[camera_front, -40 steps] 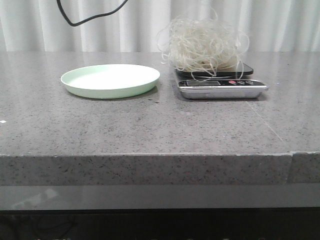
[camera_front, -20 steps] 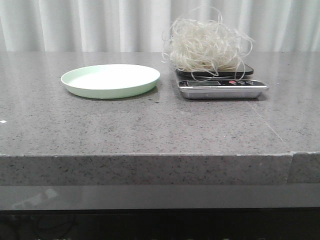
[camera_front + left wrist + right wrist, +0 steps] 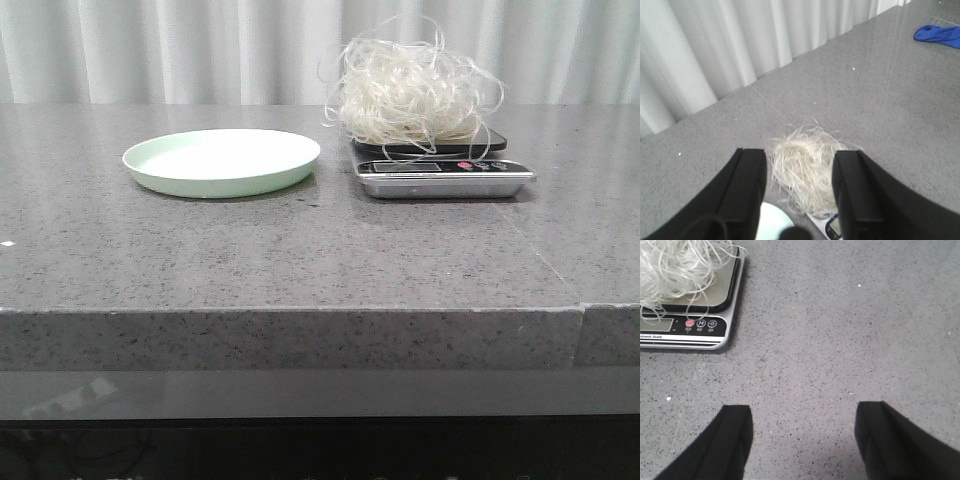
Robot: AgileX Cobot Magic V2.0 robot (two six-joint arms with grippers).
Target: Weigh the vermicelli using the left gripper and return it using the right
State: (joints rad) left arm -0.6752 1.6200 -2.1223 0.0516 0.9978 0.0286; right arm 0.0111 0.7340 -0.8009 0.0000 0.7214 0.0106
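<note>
Left gripper spread wide, empty, right gripper likewise, vermicelli apparently on scale

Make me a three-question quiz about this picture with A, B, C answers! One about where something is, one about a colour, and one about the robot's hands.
1. Where is the vermicelli?
A. on the scale
B. on the plate
C. on the bare table

2. What colour is the plate?
A. blue
B. pale green
C. red

3. How is the left gripper?
A. shut on the vermicelli
B. shut and empty
C. open, holding nothing

Answers:
1. A, the front view shows the noodle tangle sitting on the scale's platform.
2. B, the round plate left of the scale looks pale green.
3. C, the left wrist view shows its fingers wide apart, with the vermicelli seen well beyond the gap.
</note>
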